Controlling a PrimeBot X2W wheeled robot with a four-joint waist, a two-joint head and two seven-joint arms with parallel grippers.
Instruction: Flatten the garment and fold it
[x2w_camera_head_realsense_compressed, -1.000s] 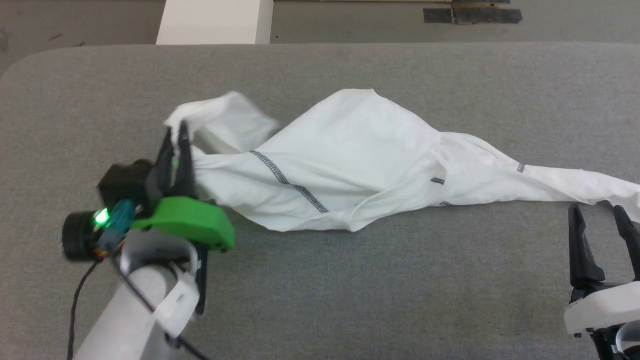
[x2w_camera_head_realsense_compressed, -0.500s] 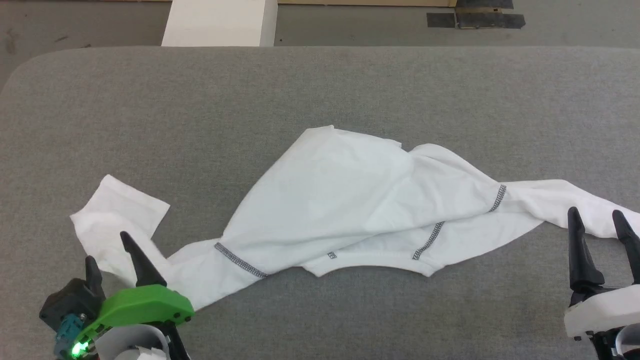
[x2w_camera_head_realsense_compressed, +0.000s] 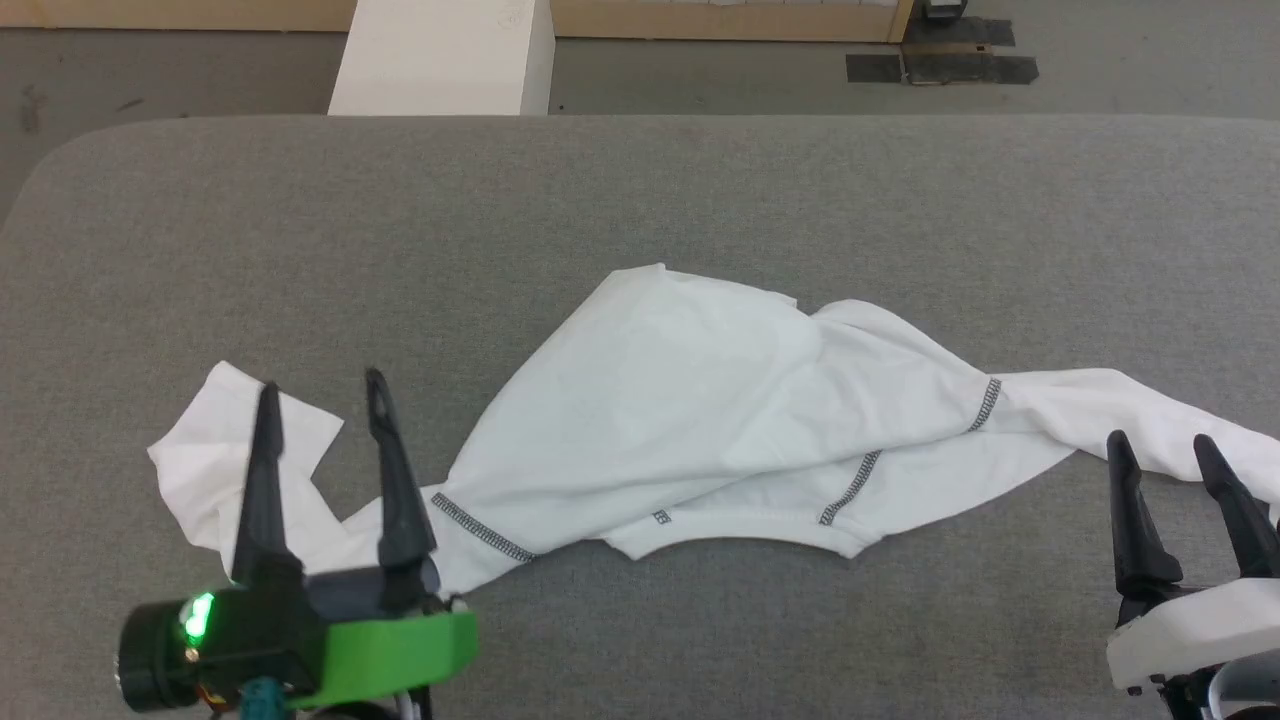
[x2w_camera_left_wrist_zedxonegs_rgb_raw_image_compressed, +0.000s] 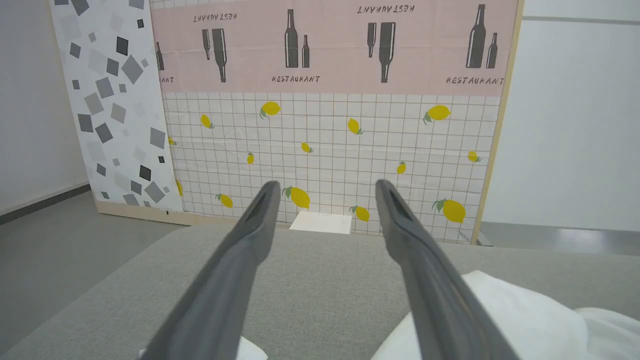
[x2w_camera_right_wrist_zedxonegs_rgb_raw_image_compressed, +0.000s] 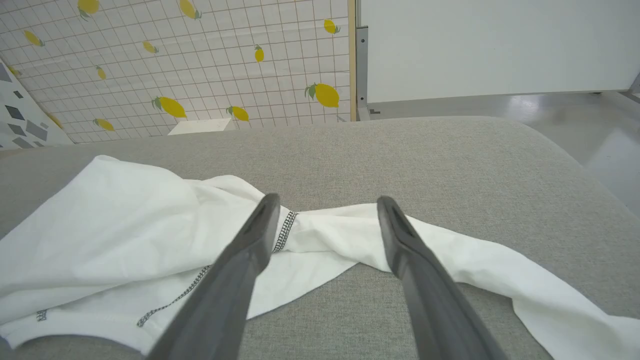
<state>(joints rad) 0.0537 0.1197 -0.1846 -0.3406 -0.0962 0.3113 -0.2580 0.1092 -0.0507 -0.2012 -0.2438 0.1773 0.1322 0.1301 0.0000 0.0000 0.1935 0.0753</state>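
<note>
releasing the sleeve (x2w_camera_head_realsense_compressed: 200, 460) it had pulled out, the left gripper (x2w_camera_head_realsense_compressed: 321, 382) stood open; the right gripper (x2w_camera_head_realsense_compressed: 1160, 440) stayed open; the garment (x2w_camera_head_realsense_compressed: 700, 400) lay longer but still bunched.

Test lab w/ mock restaurant backdrop (x2w_camera_left_wrist_zedxonegs_rgb_raw_image_compressed: 330, 50) & padded table (x2w_camera_head_realsense_compressed: 700, 200)

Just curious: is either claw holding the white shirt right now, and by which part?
Nothing is held. The left gripper stands open over one sleeve of the garment, the right gripper open by the other sleeve.

garment (x2w_camera_head_realsense_compressed: 700, 400) | white, dark-stitched seams | crumpled, spread across grey surface
</note>
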